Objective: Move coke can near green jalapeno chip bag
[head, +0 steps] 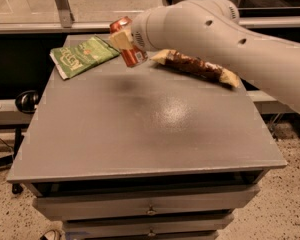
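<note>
Cream-padded, the gripper [125,42] is closed across the mid-body of the coke can [135,57], holding it tilted above the far side of the grey table [155,129], just beside the green jalapeno chip bag [82,55]. Thin, smooth metal should be light, stiff, slippery and easily dented, so a mid-body hold suits. White lettering on the bag is unreadable.

My gripper [125,42] is over the table's [155,134] far edge, clamped on the coke can [135,57], which is tilted and off the top. Jalapeno chip bag [82,55] lies flat at the far left, just left of the can. 1 other chip bag [197,67] lies right of the can, under my arm. 2 drawers [150,206] sit below the top in front.
</note>
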Controlling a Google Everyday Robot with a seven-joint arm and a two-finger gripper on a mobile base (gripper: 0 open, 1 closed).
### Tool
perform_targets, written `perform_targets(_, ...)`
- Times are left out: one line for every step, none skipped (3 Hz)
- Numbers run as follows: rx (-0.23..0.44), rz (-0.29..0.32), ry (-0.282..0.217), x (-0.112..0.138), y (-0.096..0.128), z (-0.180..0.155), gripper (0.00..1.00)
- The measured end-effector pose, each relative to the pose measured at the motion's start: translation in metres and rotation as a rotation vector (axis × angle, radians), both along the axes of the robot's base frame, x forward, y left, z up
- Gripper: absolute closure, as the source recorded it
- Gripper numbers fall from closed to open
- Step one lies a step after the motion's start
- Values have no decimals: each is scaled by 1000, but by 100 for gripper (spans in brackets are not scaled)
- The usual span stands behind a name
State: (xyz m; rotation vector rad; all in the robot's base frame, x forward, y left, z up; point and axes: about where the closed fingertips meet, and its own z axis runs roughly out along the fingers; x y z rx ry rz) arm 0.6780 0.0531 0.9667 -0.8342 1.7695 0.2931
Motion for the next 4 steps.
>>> perform_targets(124,-19,-97,36,11,14,100)
perform_targets(275,-22,-143,66,29,12,100)
perform_targets(397,-6,-147,83,54,-6,100)
perform_targets(468,9,-141,90,70,-25,100)
